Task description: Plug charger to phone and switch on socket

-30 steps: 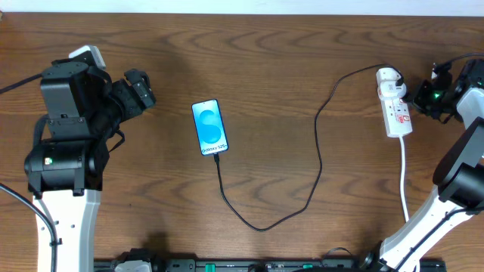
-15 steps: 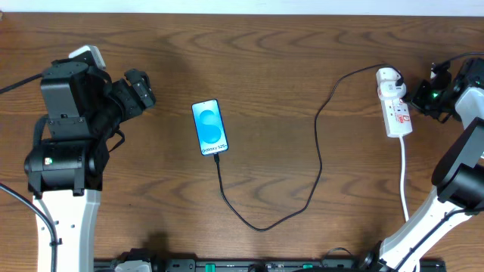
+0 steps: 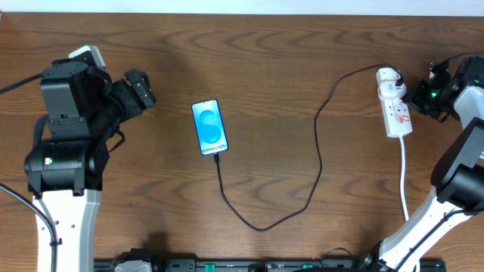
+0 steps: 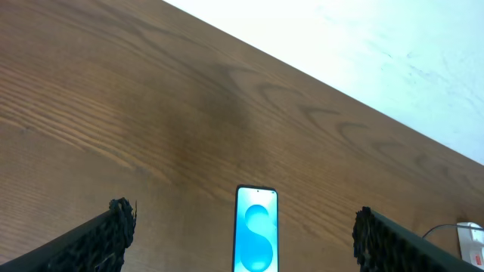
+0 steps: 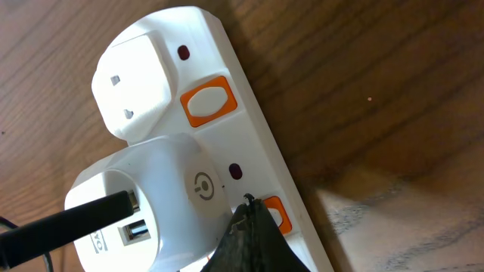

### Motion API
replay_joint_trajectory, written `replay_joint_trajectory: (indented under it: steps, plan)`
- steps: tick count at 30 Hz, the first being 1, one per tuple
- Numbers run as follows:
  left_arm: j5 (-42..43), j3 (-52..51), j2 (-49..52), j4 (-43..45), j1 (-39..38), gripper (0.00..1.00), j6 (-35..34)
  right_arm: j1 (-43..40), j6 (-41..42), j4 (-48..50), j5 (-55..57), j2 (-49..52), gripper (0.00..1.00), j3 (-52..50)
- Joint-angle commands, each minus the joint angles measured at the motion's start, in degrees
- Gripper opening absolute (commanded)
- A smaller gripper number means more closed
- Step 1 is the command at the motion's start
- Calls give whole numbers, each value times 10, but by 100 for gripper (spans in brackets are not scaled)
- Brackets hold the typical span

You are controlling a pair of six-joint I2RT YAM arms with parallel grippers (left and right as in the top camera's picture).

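Brown wood tabletop (image 3: 302, 60) carries everything. Left arm (image 3: 68, 136) sits at the left side. Left fingers (image 4: 113, 234) are wide apart w/ nothing btwn them, above bare wood, well left of the phone. Right arm (image 3: 461, 166) comes up the right edge, its wrist bent in toward the power strip.

Power strip (image 3: 395, 106) is white and lies far right, lengthwise near-to-far w/ its rounded end far. Its white cord (image 3: 404, 177) runs toward the near edge.

Phone (image 3: 209, 127) lies flat approx mid-tabletop, left of centre, screen up and lit blue.

Thin black cable (image 3: 318, 166) meets the phone's near end, loops toward the near edge, climbs right and reaches the strip's far end.

Wrist view: that cable goes into the side of a white adapter (image 5: 166, 196) w/ a power symbol, seated in the strip. The next outlet is empty. There are two orange switches, one by that outlet (image 5: 208, 100) and one by the adapter (image 5: 278, 215), each w/ a small dark dot beside it.

Right fingers (image 5: 246, 238) are together in one dark wedge, gripping nothing. The tip is at the strip's face, btwn adapter and the second orange switch, just beside it. Can't tell if it presses the switch.
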Motion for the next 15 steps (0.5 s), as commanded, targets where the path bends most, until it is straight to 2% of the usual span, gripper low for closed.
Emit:
replay_joint_trajectory:
  steps: [1, 9, 15]
  plan:
    - [-10, -1, 1, -1, 3, 94, 2, 109, -23, -43, -203, 37, 1, -42]
    - [-10, -1, 1, -1, 3, 93, 2, 125, -83, -60, -195, 37, 1, -42]
    - [-10, -1, 1, -1, 3, 94, 2, 122, -81, -60, -140, 37, 1, -40]
